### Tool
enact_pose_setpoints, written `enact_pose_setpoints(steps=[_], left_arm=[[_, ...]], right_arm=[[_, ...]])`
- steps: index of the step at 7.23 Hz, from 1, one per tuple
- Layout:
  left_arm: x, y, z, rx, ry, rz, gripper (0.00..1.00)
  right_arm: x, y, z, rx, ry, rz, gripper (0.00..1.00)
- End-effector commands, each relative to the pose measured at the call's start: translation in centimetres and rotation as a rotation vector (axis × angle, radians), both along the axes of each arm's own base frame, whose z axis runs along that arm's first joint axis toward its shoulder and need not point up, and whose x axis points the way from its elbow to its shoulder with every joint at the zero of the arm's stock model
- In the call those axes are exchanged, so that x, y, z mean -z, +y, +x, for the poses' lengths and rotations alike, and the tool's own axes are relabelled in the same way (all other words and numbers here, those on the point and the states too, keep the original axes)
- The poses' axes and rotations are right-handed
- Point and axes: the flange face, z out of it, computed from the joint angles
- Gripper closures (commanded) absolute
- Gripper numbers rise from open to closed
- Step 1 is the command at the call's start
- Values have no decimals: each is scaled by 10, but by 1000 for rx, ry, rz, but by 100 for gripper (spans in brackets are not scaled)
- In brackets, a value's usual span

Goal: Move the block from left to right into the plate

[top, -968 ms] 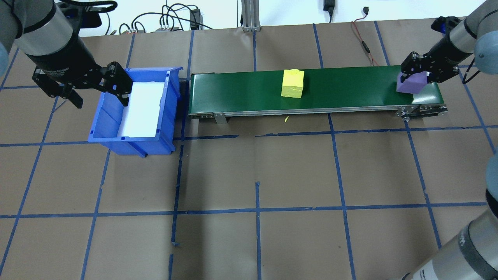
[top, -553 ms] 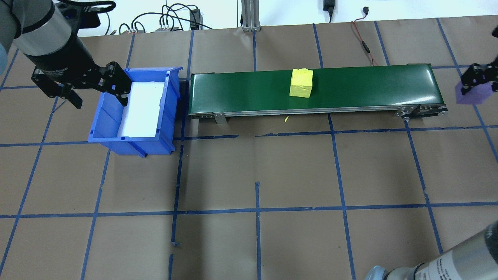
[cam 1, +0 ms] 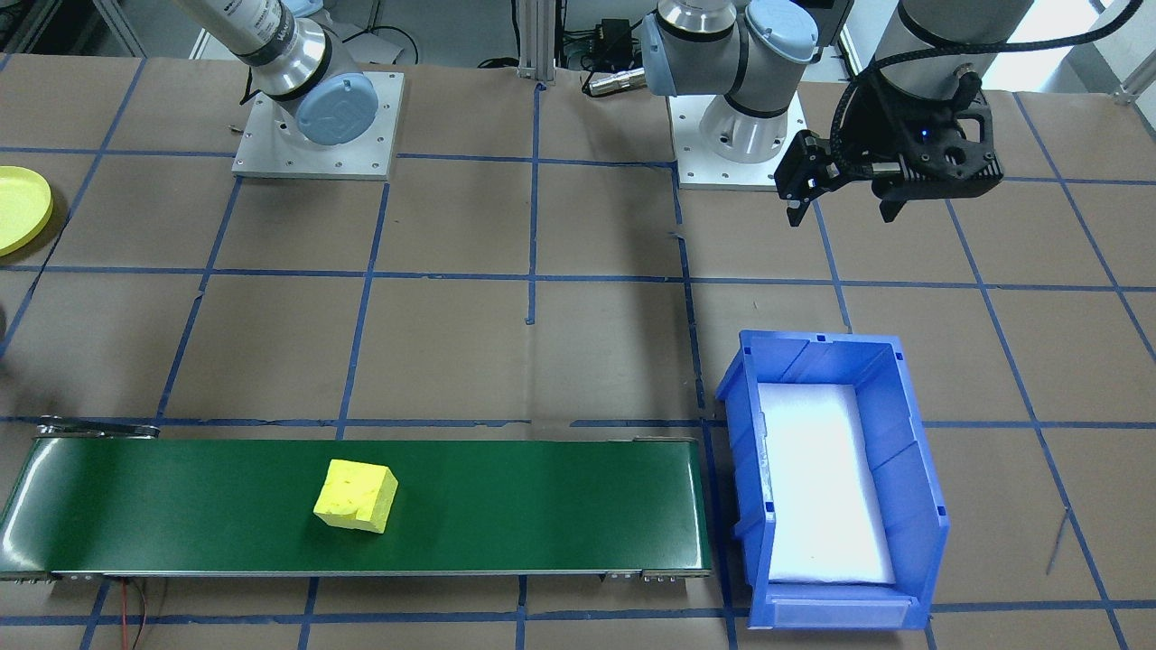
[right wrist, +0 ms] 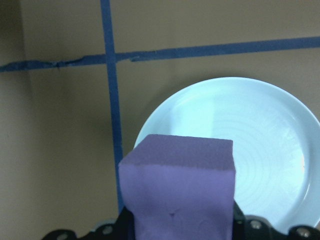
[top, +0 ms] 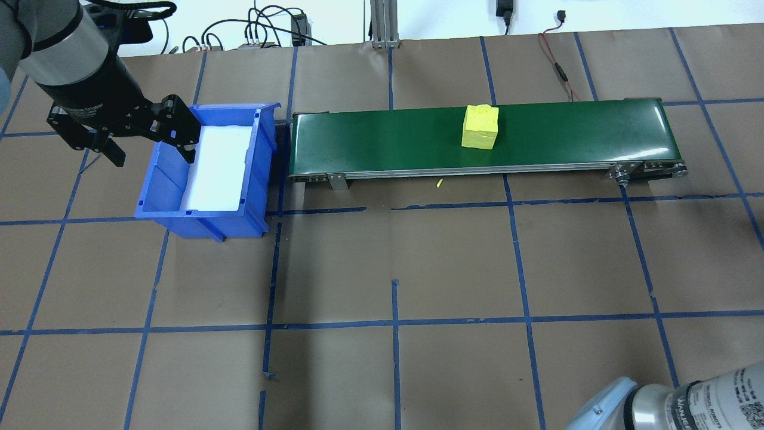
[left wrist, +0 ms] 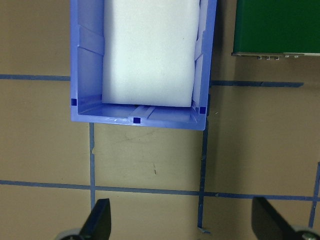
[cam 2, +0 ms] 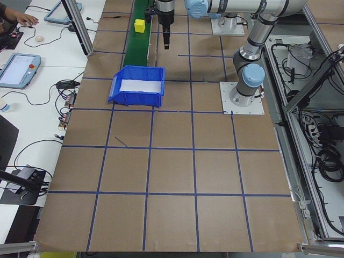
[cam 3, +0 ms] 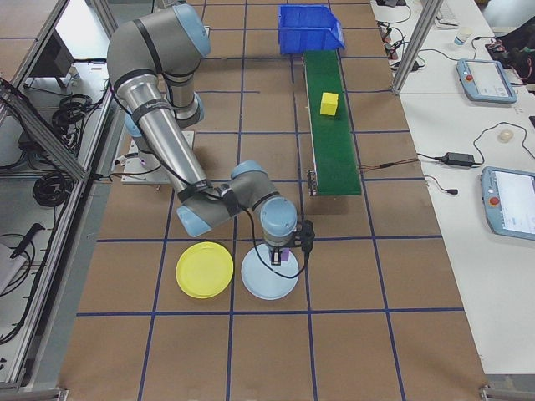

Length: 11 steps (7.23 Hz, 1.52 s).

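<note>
desk: brown kraft paper, matte, gridded w/ blue tape lines, some tape ends torn or lifted.

conveyor: long flat dark-green belt, slight sheen, metal side rail. yellow block sits on it, spongy foam look, pitted faces, roughly cubic w/ a notched top edge.

blue bin: rigid moulded plastic, rectangular, ribbed walls, white foam pad lining the floor. stands just off the conveyor's end.

left pincer: black, fingers spread wide, holding nothing. hangs over the bin's outer edge in overhead view; wrist cam looks down on the bin's short wall and bare paper, both fingertips at the frame's lower corners.

right pincer: seen only from the right side view and its own wrist cam. purple block, smooth foam, square-edged, sits between the fingers and fills the lower wrist view, so grip looks closed on it.

two plates on the desk past the conveyor's end, side by side, nearly touching: yellow plate, round, glossy plastic, shallow raised rim; pale blue plate, round, glossy, faint concentric rings. the right pincer w/ purple block is above the pale blue plate's near rim, not the yellow one. yellow plate lies just beside, toward the robot's base, nothing on it. front view catches only its edge at the frame border.
</note>
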Motion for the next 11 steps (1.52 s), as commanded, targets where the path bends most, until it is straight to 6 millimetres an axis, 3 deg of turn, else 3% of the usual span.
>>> enact_pose_setpoints(steps=[1, 3, 4, 5, 6, 9, 10, 11], left_arm=[[0, 0, 0, 1, -1, 2, 0], [0, 0, 0, -1, 0, 0, 0], [0, 0, 0, -1, 0, 0, 0], [0, 0, 1, -2, -3, 2, 0], [-1, 1, 1, -1, -3, 0, 0], [-1, 1, 2, -4, -8, 2, 0], [-1, 1, 1, -2, -6, 1, 0], [0, 1, 2, -4, -5, 2, 0]], right_arm=[[38, 17, -28, -101, -15, -46, 63], [50, 19, -33, -125, -24, -46, 61], [50, 23, -37, -123, -24, -47, 55], [50, 23, -37, -126, -22, -48, 24], [50, 23, -37, -140, -24, -49, 0], [21, 21, -38, -139, 15, -69, 0], [-19, 14, -26, -136, 53, -132, 0], [-43, -14, 8, -154, 69, -143, 0]])
